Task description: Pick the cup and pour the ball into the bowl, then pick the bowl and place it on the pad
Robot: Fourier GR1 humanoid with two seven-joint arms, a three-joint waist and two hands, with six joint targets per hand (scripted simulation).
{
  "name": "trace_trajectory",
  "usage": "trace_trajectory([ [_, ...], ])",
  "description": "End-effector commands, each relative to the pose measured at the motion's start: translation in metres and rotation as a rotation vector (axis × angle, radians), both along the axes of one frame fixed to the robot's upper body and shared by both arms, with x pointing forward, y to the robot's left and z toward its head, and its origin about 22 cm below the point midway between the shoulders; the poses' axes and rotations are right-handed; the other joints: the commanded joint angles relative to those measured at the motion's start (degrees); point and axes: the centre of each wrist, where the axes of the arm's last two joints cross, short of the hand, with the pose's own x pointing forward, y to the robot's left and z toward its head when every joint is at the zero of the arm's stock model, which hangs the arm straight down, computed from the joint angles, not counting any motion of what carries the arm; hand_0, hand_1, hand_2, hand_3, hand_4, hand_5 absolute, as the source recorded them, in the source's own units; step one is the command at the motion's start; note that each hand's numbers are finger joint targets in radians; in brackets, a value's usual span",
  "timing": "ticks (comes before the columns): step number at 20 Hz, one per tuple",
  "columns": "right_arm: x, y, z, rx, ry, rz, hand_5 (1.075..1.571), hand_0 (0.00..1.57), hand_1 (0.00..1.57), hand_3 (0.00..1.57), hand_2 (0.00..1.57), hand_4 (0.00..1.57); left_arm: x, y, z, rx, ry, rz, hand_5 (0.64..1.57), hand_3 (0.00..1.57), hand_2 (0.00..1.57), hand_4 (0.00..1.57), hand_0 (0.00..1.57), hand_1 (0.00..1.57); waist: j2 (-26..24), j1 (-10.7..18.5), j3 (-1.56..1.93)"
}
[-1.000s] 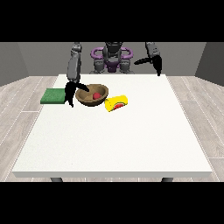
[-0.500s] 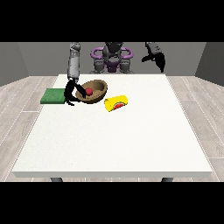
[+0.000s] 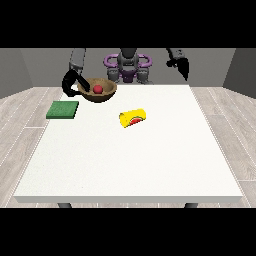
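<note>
Standing nearest the camera: the white bench (image 3: 130, 165), its front part bare. Lying farther back on its side, a little past the middle: a yellow cup (image 3: 133, 117), mouth turned toward the view's left and a red melon slice printed on its outside, well apart from everything else. Resting flat near the bench's edge at the view's left: a green pad (image 3: 63, 109), nothing sitting on it.

Hanging above and behind the pad, clear of the bench surface: a brown bowl (image 3: 100, 92), tilting slightly. Sitting inside the bowl: a red ball (image 3: 98, 89). Clamping the bowl's rim on the side at the view's left: the black hand at the view's left (image 3: 71, 83), fingers curling round the edge, arm rising behind it toward the robot's shoulder. Hovering beside the pad rather than straight over it, slightly toward the bench's middle.

Hanging farther back at the view's right, raised above the bench's far corner and touching nothing: the hand at the view's right (image 3: 182, 66), fingers pointing downward and looking relaxed rather than curled, holding nothing.

Standing at the far edge of the bench, between the two arms: the robot's torso (image 3: 128, 65), dark with purple rings.
</note>
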Motion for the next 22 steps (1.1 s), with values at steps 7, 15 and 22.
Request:
trace_trajectory([
  [7, -0.018, -0.101, 0.044, 0.044, -0.037, -0.045, 1.570, 1.57, 1.57, 0.68, 1.57, 0.79, -0.007, 0.008, 0.005, -0.003, -0.053, 0.013, 1.424, 0.00, 0.00, 1.02, 0.00, 0.00, 3.61, -1.18, 0.29],
  [15, -0.041, -0.136, 0.045, -0.032, -0.092, -0.059, 1.571, 1.57, 1.57, 0.00, 1.57, 0.89, 0.008, 0.077, 0.052, -0.036, -0.118, 0.034, 1.510, 0.00, 0.00, 1.29, 0.00, 0.00, 6.63, -0.69, 0.32],
  [22, -0.046, -0.149, 0.050, -0.029, -0.190, -0.119, 1.570, 1.57, 1.57, 0.00, 1.57, 0.82, -0.012, 0.196, 0.117, -0.066, -0.279, 0.107, 1.571, 0.00, 0.00, 1.28, 0.00, 0.00, 12.30, 2.08, 0.29],
])
